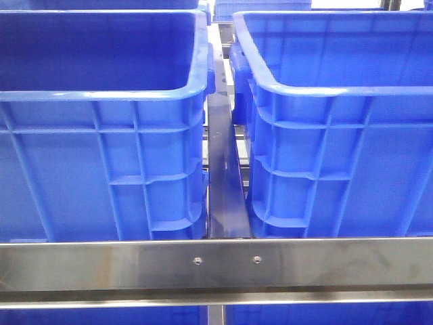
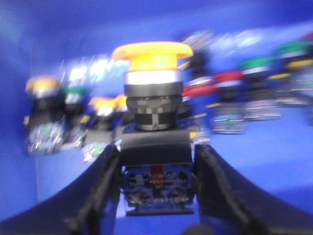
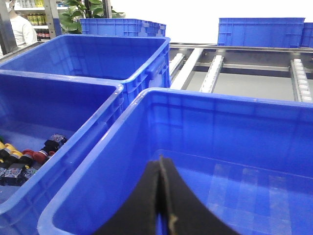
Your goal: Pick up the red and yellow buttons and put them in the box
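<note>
In the left wrist view my left gripper (image 2: pixel 156 171) is shut on a yellow button (image 2: pixel 152 73), a mushroom-head switch with a chrome ring and a black body, gripped by its lower block between the two black fingers. Behind it, blurred, several more buttons lie on the blue bin floor: yellow ones (image 2: pixel 41 88), green ones (image 2: pixel 257 63) and a red one (image 2: pixel 227 78). In the right wrist view my right gripper (image 3: pixel 160 171) is shut and empty, above the right blue box (image 3: pixel 122 105). Buttons (image 3: pixel 24 159) show in the left bin. Neither gripper shows in the front view.
The front view shows two large blue bins, left (image 1: pixel 101 95) and right (image 1: pixel 325 88), side by side on a roller rack with a steel rail (image 1: pixel 216 264) in front. More blue bins (image 3: pixel 259 32) stand at the back. A person (image 3: pixel 19 27) stands far off.
</note>
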### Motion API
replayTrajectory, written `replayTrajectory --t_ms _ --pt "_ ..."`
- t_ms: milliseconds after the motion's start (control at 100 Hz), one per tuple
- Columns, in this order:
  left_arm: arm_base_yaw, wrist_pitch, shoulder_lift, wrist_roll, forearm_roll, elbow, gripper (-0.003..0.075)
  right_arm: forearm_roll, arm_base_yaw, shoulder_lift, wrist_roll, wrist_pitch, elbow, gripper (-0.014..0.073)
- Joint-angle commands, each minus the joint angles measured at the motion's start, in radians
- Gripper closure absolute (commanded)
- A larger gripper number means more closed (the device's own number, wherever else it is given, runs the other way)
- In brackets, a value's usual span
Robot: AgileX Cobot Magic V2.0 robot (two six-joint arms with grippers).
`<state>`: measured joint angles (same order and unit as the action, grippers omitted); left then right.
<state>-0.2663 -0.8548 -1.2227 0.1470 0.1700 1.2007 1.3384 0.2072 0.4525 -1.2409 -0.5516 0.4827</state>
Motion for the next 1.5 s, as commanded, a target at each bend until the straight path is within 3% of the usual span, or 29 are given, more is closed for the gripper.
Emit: replayTrajectory --t_ms 0,430,550,670,860,970,1170,1490 --pt "-0.069 0.036 0.094 -0.014 0.000 0.032 0.0739 0.035 -0.001 -0.001 -0.006 0.017 0.025 0.0662" --pt "-0.421 -0.023 0.231 -0.044 -0.021 0.032 0.0739 0.035 -0.001 -0.001 -0.006 0.015 0.025 0.0662" --pt "-0.498 -0.023 0.229 -0.044 -0.021 0.032 0.0739 0.035 -0.001 -0.001 -0.006 -0.007 0.025 0.0628" --pt "-0.541 -0.023 0.225 -0.044 -0.021 0.032 0.0739 0.035 -0.001 -0.001 -0.006 -0.051 0.025 0.0489" --pt "-0.547 -0.023 0.225 -0.044 -0.021 0.032 0.0739 0.052 -0.001 -0.001 -0.004 -0.124 0.025 0.0078" --pt "-0.547 -0.023 0.225 -0.044 -0.021 0.032 0.0739 0.138 -0.001 -0.001 -0.002 -0.183 0.025 -0.0073" --pt "-0.547 -0.023 0.225 -0.044 -0.021 0.032 0.0739 0.348 -0.001 0.047 0.036 -0.317 0.043 -0.0057" --pt "-0.547 -0.025 0.225 -0.044 -0.021 0.032 0.0739 0.357 -0.003 0.332 0.196 -0.648 0.203 -0.0057"
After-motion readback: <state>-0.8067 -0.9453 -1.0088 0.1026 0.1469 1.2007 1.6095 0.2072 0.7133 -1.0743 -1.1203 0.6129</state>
